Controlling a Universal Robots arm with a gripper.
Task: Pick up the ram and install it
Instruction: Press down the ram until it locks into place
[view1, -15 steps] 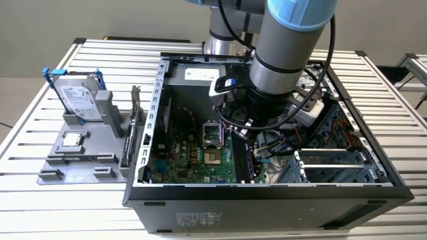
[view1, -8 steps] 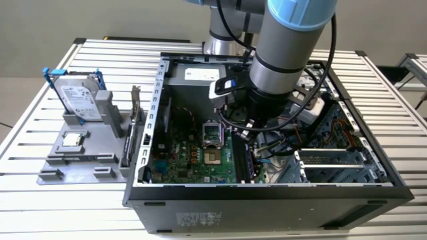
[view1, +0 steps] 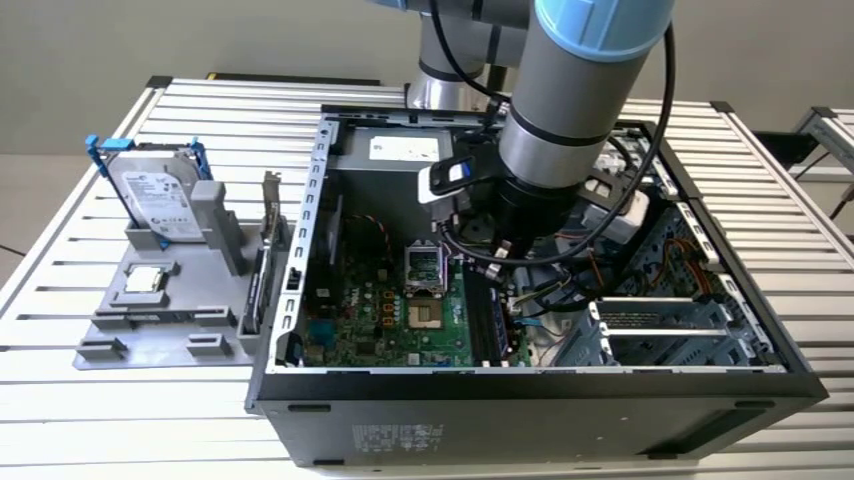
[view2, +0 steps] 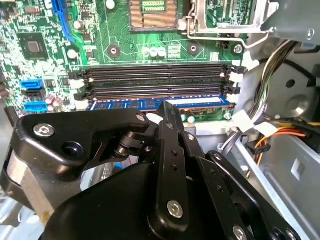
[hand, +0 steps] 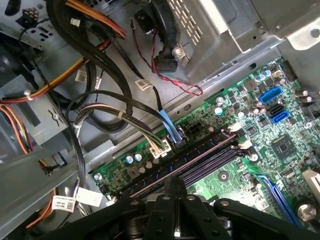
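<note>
Surface: we find one slatted metal table (view1: 80, 400), with a plain wall beyond its far edge.
Case: one open computer case (view1: 534, 420) on the table, motherboard (view1: 360, 320) flat inside.
Tray: one grey tray (view1: 147, 340) at the exterior view's left of the case, carrying one hard drive (view1: 158, 200) and one CPU chip (view1: 144, 280).
Arm: one arm (view1: 574, 110), reaching down into the case.
Memory slots: four in the second wrist view, three of them bare (view2: 150, 80).
Ram: one ram (view2: 125, 105), lying along the slot nearest the gripper.
Gripper: one gripper (view2: 167, 111), at the ram's upper edge; it is clenched.
</note>
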